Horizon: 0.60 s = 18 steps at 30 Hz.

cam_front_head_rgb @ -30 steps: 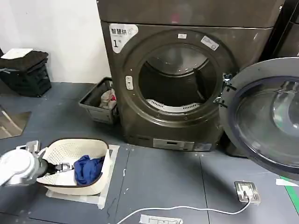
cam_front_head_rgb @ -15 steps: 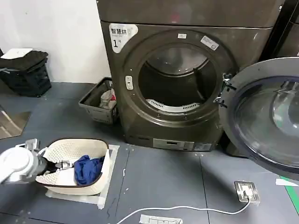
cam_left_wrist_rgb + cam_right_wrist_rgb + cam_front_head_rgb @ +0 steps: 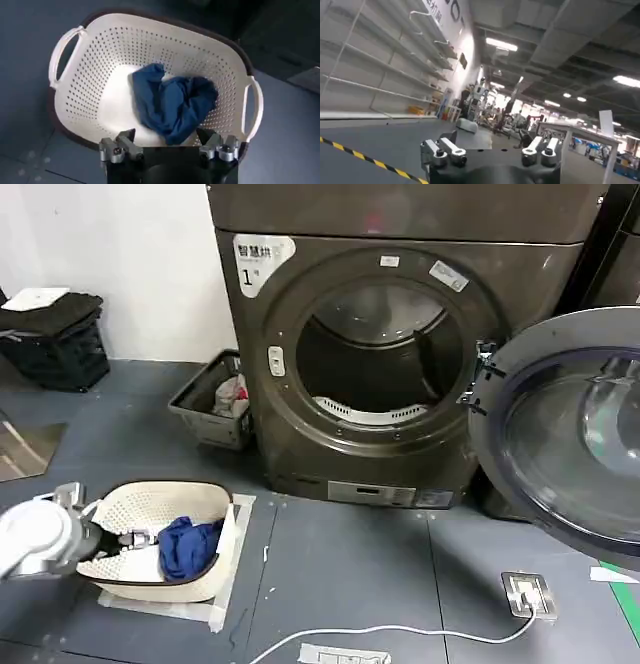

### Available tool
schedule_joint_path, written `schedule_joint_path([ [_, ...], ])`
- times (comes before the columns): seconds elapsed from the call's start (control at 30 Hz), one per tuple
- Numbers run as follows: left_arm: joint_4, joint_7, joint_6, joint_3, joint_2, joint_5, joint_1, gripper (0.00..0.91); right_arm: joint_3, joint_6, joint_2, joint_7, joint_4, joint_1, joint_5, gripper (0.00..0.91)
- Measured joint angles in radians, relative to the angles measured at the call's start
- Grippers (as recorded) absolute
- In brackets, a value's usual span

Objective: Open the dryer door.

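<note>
Door position settles most of this: the dryer door (image 3: 570, 434) already stands swung wide on its hinge at the 3 o'clock side of the dryer (image 3: 400, 354), grey inner face and tinted glass turned toward the room, and the round drum opening is fully exposed. Judged from that, the task looks done, or nearly so.

In the head view the left gripper (image 3: 145, 540) sits low at about 8 o'clock, hovering over the near rim of a white laundry basket (image 3: 120, 509) on the floor, with a blue cloth (image 3: 188, 546) lying inside. The left wrist view shows its jaws spread apart and empty, one to each side of the cloth (image 3: 172, 107) below, touching nothing.

The right gripper (image 3: 490, 150) points away at a hall with shelves; its jaws are likewise parted and hold nothing. Where that arm stands relative to the door cannot be told.

From the left jaws the door lies far off toward 2 o'clock, well apart, with the dryer's front between. The door's hinge axis runs vertically, so any further swing would be sideways to the right. Sitting on the robot's right, the door probably suits the right arm better, should any more opening be needed.
</note>
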Motion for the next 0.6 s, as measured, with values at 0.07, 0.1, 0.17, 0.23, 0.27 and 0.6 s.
schedule_joint_path([
  [0.07,0.000,0.000,0.000,0.000,0.000,0.000,0.000,0.907,0.000,0.006,0.001,-0.002,-0.002,0.000,-0.012,0.907],
  [0.1,0.000,0.000,0.000,0.000,0.000,-0.001,0.000,0.907,0.001,0.008,0.001,-0.003,-0.002,0.000,-0.019,0.907],
  [0.17,0.000,0.000,0.000,0.000,-0.001,-0.007,-0.001,0.907,0.002,0.009,0.003,-0.003,-0.003,0.001,-0.021,0.907],
  [0.23,0.000,0.000,0.000,0.000,-0.001,-0.010,-0.002,0.907,0.002,0.009,0.003,-0.004,-0.004,0.003,-0.022,0.907],
  [0.27,0.000,0.000,0.000,0.000,-0.001,-0.015,-0.003,0.907,0.002,0.010,0.003,-0.004,-0.004,0.003,-0.022,0.907],
  [0.6,-0.005,0.000,0.000,0.006,-0.017,-0.062,-0.013,0.907,0.001,0.018,0.003,-0.009,-0.006,0.003,-0.023,0.907],
])
